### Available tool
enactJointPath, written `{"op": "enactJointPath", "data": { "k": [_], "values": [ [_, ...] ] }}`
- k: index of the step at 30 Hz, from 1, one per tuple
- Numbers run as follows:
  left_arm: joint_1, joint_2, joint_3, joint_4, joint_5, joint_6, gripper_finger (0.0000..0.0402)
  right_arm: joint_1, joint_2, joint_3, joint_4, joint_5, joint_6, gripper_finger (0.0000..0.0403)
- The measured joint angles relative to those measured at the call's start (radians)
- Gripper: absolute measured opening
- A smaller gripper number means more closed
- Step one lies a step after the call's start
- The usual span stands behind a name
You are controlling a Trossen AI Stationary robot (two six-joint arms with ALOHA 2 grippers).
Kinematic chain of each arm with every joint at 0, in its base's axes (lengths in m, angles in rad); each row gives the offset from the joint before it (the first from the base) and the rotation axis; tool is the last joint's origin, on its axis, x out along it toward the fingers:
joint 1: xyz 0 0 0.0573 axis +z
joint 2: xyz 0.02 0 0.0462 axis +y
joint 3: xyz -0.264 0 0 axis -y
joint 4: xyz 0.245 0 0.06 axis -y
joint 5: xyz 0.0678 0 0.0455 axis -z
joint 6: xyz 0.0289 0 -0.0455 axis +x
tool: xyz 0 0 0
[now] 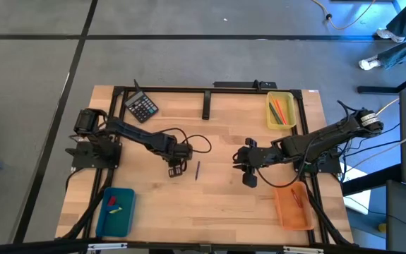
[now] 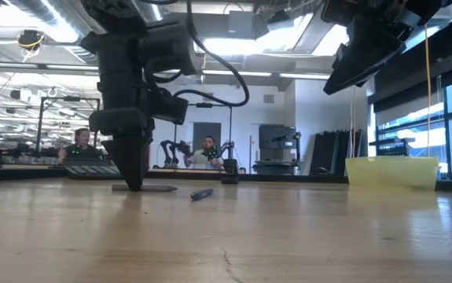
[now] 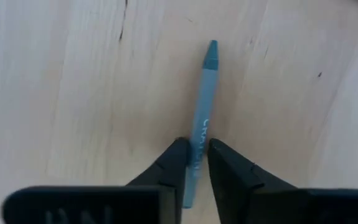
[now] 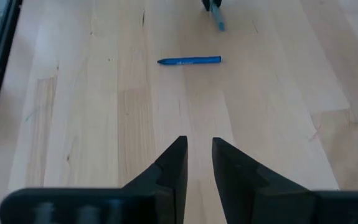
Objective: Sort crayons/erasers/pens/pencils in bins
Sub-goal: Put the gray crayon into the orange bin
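Note:
A slim teal-blue stick (image 3: 205,93) with a pointed tip and white lettering lies flat on the wooden table. My left gripper (image 3: 197,142) stands over it, left of the table's middle (image 1: 175,170), shut on it. A second, bluer stick (image 4: 189,60) lies just to its right (image 1: 197,170). My right gripper (image 4: 198,140) hangs above the table right of the middle (image 1: 249,175), slightly open with nothing between its fingers. The yellow bin (image 1: 292,113) is at the far right, the orange bin (image 1: 287,212) at the near right and the teal bin (image 1: 121,219) at the near left. My left gripper pinches the teal-blue stick's two long sides (image 3: 198,148) between its two fingers, nearer the blunt end than the pointed tip (image 3: 211,46). The fingers come from above, pointing down, and lie across the stick. The stick lies flat on the table (image 2: 151,189).
A black calculator (image 1: 142,107) lies at the far left. The yellow bin holds orange and green sticks (image 1: 280,109). The teal bin holds small red and green pieces (image 1: 113,204), and the orange bin a red piece (image 1: 296,197). Black frame bars (image 1: 206,104) run along the far edge.

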Motion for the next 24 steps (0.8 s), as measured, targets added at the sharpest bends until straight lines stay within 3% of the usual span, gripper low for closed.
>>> {"op": "enactJointPath", "data": {
  "k": [7,15,24],
  "values": [
    [-0.048,-0.002,-0.013,0.030,-0.105,-0.075,0.0015,0.000,0.006,-0.122,0.282,0.009,0.043,0.0078],
    [-0.083,0.005,0.002,0.059,-0.201,-0.081,0.0015,0.000,0.052,-0.330,0.743,0.026,0.055,0.0078],
    [-0.087,0.016,0.047,0.113,-0.239,-0.072,0.0009,-0.014,0.085,-0.353,0.833,0.071,-0.001,0.0078]
  ]
}}
